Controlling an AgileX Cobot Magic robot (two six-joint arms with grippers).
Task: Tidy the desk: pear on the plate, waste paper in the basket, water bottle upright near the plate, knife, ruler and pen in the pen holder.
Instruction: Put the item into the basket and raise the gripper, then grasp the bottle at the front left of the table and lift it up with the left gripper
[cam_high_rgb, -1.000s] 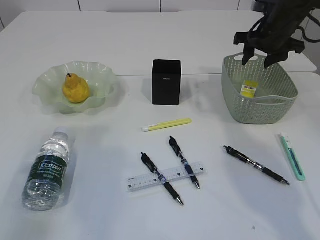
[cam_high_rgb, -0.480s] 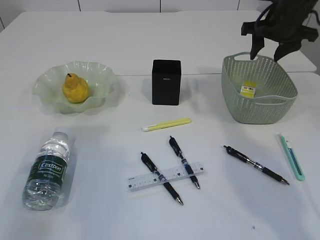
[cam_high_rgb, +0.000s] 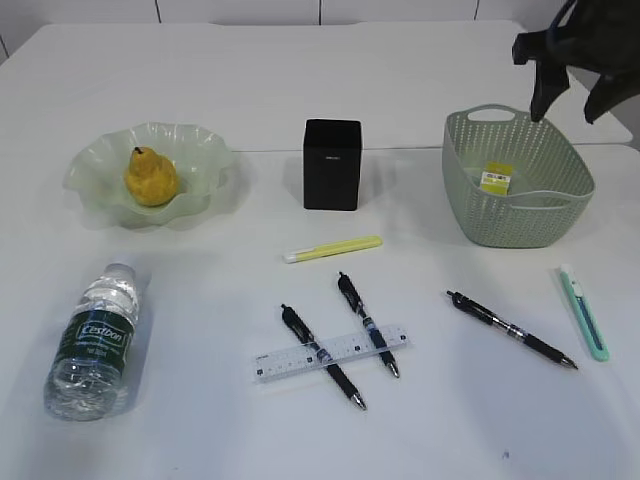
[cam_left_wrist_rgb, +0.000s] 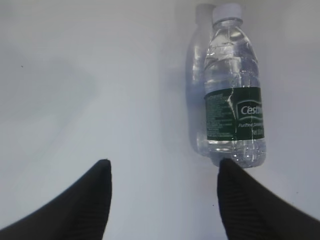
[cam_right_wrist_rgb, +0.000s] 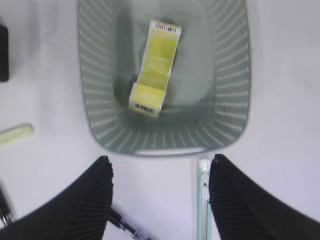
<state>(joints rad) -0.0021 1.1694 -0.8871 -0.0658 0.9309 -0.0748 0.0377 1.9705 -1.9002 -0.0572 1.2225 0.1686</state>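
Note:
The yellow pear (cam_high_rgb: 150, 177) rests on the wavy green plate (cam_high_rgb: 200, 146). The water bottle (cam_high_rgb: 95, 340) lies on its side at the front left. My left gripper (cam_left_wrist_rgb: 162, 167) hovers open and empty just beside the bottle (cam_left_wrist_rgb: 232, 100). Crumpled yellow waste paper (cam_high_rgb: 496, 178) lies in the green basket (cam_high_rgb: 520, 215). My right gripper (cam_high_rgb: 566, 110) hangs open and empty above the basket's far right rim. The black pen holder (cam_high_rgb: 332, 164) stands mid-table. In front lie the clear ruler (cam_high_rgb: 330, 353), three pens (cam_high_rgb: 322, 357) (cam_high_rgb: 368, 324) (cam_high_rgb: 512, 330) and the teal knife (cam_high_rgb: 584, 312).
A yellow highlighter (cam_high_rgb: 332, 249) lies in front of the pen holder. Two pens cross over the ruler. In the right wrist view the knife (cam_right_wrist_rgb: 202, 200) lies just below the basket (cam_right_wrist_rgb: 100, 100), close to my right finger, with the paper (cam_right_wrist_rgb: 155, 65) inside.
My right gripper has risen and drifted to the right, away from the basket's back rim. The paper stays in the basket. Nothing else has moved.

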